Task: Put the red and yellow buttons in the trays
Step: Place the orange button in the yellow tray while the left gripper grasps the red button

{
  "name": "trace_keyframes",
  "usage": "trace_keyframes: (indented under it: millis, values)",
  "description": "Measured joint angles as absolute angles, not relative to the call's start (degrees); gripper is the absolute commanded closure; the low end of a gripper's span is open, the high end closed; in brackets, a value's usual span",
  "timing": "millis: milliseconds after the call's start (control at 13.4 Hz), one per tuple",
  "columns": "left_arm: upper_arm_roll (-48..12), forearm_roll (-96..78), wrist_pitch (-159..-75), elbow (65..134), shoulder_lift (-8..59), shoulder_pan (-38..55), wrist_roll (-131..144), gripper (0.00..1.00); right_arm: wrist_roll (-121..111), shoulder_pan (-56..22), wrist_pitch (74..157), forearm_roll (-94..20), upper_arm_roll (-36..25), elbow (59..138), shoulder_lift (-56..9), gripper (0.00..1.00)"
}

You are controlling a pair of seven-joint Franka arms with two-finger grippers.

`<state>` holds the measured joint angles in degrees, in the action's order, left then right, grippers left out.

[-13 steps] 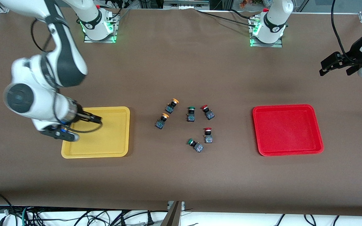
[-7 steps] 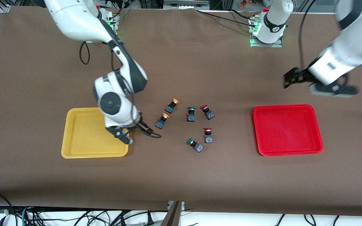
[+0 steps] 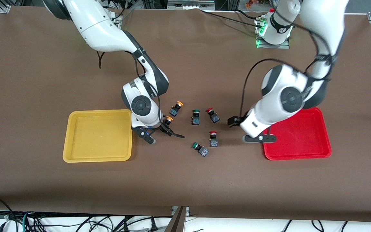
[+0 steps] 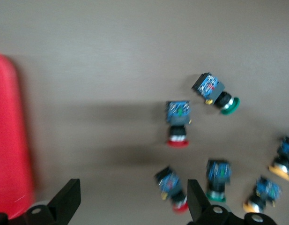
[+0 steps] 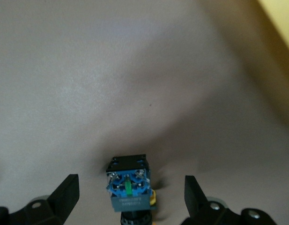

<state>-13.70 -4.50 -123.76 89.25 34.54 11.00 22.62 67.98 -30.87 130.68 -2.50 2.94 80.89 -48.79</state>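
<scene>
While open, right jaws (image 5: 128, 197) straddle one yellow button (image 5: 129, 187) on the table.

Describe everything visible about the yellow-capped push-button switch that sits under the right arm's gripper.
The yellow-capped push-button switch lies tipped on its side on the brown table cloth, between the yellow plastic tray and the green-capped and red-capped switches. It has a rounded yellow-orange cap, a black body and a square blue-grey base with a small green mark. The open right gripper is over it, fingers either side, not touching. Only the cloth touches it.
</scene>
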Motion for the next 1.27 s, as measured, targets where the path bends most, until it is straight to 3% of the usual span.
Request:
trace_keyframes:
  millis: [75,149,522,821,896,1119,1269]
  values:
    - [-13.71,-4.50,-125.91,87.92,37.89,11.89,22.98,0.00,68.00,-31.10,131.65,-2.50,2.94,80.88,-49.39,0.83]
    - [-13.70,-4.50,-126.58,86.33,40.61,12.59,23.08,0.00,68.02,-31.27,132.20,-2.50,2.94,80.87,-49.84,1.00]
    - [-13.63,-4.50,-126.71,83.45,45.48,15.19,23.45,0.00,61.26,-30.10,129.35,-2.48,1.73,79.59,-49.27,1.00]
    - [-13.50,-4.50,-134.00,81.95,48.97,16.57,25.39,0.00,35.56,-17.49,115.40,-2.55,1.15,77.58,-44.36,1.00]
    - [-13.42,-4.50,-136.85,81.82,50.11,17.06,26.12,0.05,29.94,-14.48,113.82,-2.54,1.09,77.58,-43.79,1.00]
    - [-13.21,-4.50,-140.85,81.18,52.37,17.64,26.71,0.75,18.96,-9.23,110.65,-2.52,-0.04,78.16,-43.90,1.00]
    - [-12.78,-4.47,-140.95,80.79,52.53,17.62,26.70,0.98,15.23,-8.66,110.48,-2.49,-2.26,79.83,-44.24,1.00]
